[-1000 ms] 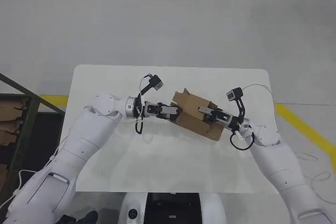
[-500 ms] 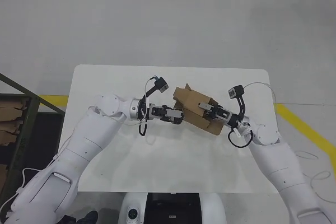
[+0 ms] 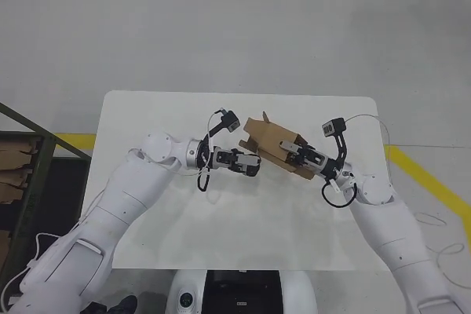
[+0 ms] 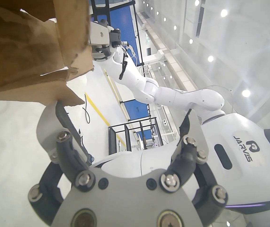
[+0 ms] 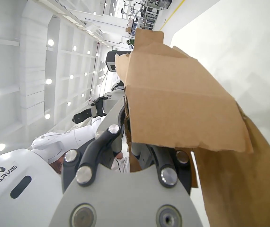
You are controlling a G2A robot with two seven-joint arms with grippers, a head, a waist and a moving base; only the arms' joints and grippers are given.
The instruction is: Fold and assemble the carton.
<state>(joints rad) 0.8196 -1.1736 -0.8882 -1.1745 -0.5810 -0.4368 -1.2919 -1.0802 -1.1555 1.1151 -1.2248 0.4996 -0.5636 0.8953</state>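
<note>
Over table (image 3: 157, 118) | right claw (image 3: 290, 151) clamps carton (image 3: 265, 137) | left claw (image 3: 253, 165) spread alongside

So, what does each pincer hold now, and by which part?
The right pincer grips the box by one wall's edge; the left pincer is open, holding nothing.

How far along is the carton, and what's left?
Done: the carton is opened into a box shape. In hand: the right gripper is clamped on one wall; the left gripper is open beside a loose flap. Left: its end flaps stick out unfolded and need tucking.
</note>
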